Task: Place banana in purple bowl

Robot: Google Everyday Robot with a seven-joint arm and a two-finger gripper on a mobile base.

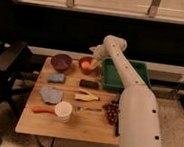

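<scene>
- Lying flat near the middle of the worktop (79, 128): banana (86, 95), pale yellow, long axis roughly 9-to-3, nothing gripping it.
- Purple bowl (61, 61) sits at the far-left corner, about 10 o'clock from the banana and well apart from it; what's inside it can't be made out.
- Black block (89, 84) is just beyond the banana at 12 o'clock. The orange-red bowl (88, 65) is further out on the same line, beside the purple bowl at its 3 o'clock.
- Fork (88, 109) is near the banana at 6 o'clock.
- Grey-blue cloth (50, 94) is at the banana's 9 o'clock, and the blue sponge (56, 77) lies between that cloth and the purple bowl.
- White cup (63, 111) is at 7 o'clock, with the orange utensil (42, 110) touching or just beside it on its 9 o'clock side.
- Grapes (112, 111) are at 4 o'clock, by the worktop's right edge.
- Green tray (127, 77) is at 2 o'clock, in the far-right corner.
- Arm (133, 93) comes in from 5 o'clock and crosses over the tray.
- Claw (94, 54) hangs over the orange-red bowl, well away from the banana; spread open.
</scene>
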